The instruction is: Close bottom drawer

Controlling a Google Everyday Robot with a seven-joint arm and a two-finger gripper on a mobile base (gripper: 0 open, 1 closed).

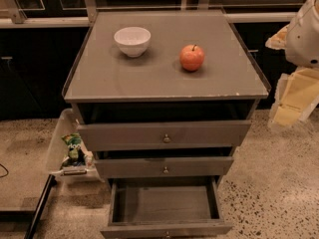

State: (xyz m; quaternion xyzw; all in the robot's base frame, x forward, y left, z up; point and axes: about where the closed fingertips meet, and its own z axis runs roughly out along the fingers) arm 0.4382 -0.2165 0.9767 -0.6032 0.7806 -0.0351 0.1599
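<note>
At 6 o'clock, nearest of all, the bottom drawer stands pulled well out from the cabinet, with its inner floor showing. Its front panel runs along the lower edge of the view, and the small round knob is half cut off there. Speckled stone floor lies on either side.

Just above it the middle drawer sits out a little, a dark gap showing over its front. The top drawer juts out a little further than that.

At 8 o'clock a clear plastic bin rests on the floor against the cabinet's left side, with a green packet inside it.

At 3 o'clock, by the right edge, the gripper hangs beside the cabinet's right corner. It is well apart from the bottom drawer and touches nothing that can be seen. It is wide open. A white rounded part of the arm sits above it.

On the grey cabinet top, a red apple stands at 1 o'clock. A white bowl stands upright at 11 o'clock, further back and well apart from the apple.
</note>
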